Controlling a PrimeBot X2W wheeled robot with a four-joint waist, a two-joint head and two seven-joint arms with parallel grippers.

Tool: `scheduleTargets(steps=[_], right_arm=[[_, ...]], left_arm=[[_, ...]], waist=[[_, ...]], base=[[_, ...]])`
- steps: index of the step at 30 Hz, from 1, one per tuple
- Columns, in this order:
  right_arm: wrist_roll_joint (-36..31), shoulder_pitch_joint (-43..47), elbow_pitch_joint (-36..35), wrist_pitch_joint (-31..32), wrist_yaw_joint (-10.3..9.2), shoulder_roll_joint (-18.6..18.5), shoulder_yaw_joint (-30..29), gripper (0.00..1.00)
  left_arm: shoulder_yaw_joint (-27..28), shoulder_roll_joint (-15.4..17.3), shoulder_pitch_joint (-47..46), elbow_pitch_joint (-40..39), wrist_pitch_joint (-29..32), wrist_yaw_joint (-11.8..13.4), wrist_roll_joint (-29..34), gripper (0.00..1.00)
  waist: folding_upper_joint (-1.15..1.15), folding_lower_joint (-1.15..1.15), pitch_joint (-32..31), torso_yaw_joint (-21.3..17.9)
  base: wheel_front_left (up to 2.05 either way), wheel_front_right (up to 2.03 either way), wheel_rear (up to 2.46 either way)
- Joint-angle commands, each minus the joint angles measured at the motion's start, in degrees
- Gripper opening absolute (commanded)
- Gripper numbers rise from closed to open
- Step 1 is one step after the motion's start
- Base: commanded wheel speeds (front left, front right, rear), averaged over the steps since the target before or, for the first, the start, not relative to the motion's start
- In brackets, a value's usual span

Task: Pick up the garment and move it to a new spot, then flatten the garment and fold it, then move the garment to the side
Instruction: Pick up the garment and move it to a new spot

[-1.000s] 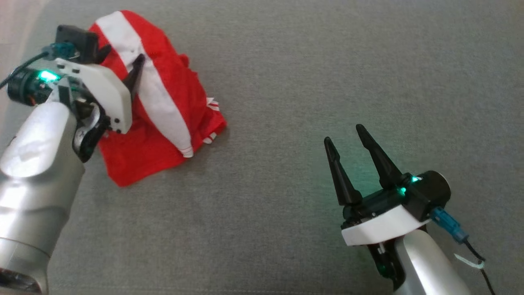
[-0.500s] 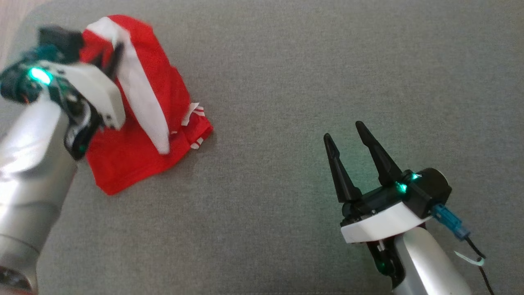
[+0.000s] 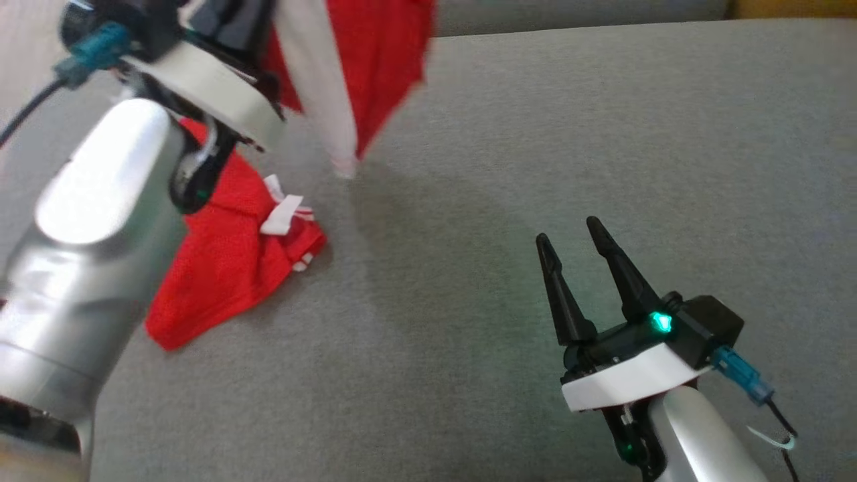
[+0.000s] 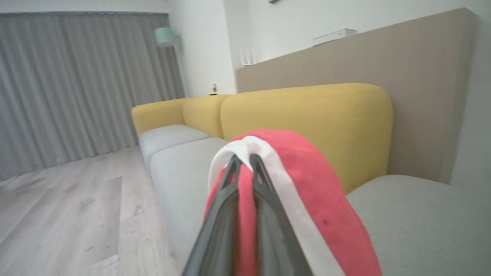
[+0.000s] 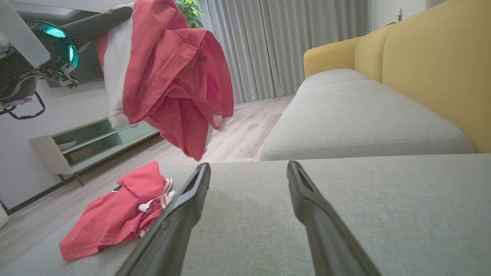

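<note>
grey sofa seat cushion (image 3: 535,167), the work surface. red-and-white garment (image 3: 375,60) hangs above it at upper left, long axis vertical, lower tip near the cushion; a second red piece (image 3: 227,268) lies crumpled below. left fingers (image 4: 222,199) pressed together, pinching the garment's top fold. right fingers (image 3: 559,288) spread, empty, well apart to the garment's right; the bare cushion between is the likely new spot.
</note>
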Motion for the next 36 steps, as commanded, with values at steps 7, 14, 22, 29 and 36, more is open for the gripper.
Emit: scheduleTargets(steps=[7, 14, 22, 29, 36], right_arm=[[1.91, -1.52, -2.95, -0.62, -0.04, -0.10, 1.27, 1.00], [4.27, -2.52, -4.53, -0.62, -0.04, -0.10, 1.85, 1.00], [5.22, -1.96, -5.39, -0.62, -0.04, -0.10, 1.07, 1.00], [4.14, -0.43, -4.56, -0.62, -0.04, -0.10, 0.07, 1.00], [2.65, 0.65, -3.62, -0.62, -0.04, -0.10, -1.02, 1.00]], left_arm=[[-2.52, 0.01, -1.25, -6.18, 2.71, 0.25, -0.46, 0.00], [-6.56, -4.70, -0.26, -5.56, 2.79, 1.85, 1.95, 0.00], [-8.53, -7.20, 0.68, -1.41, 0.95, 2.08, 1.76, 1.00], [-5.73, -2.22, 2.05, -0.35, -3.94, 4.50, 2.26, 1.00], [-4.66, 2.31, 10.40, -3.06, -7.14, 8.53, 3.09, 1.00]], waist=[[0.00, 0.01, 0.70, -7.30], [0.00, 0.01, 3.52, -15.22], [0.00, 0.01, 4.43, -17.75], [0.00, 0.01, 1.64, -12.40], [0.00, 0.01, -1.33, -6.62]], base=[[0.00, 0.00, 0.00], [0.00, 0.00, 0.00], [0.00, 0.00, 0.00], [0.00, 0.00, 0.00], [0.00, 0.00, 0.00]])
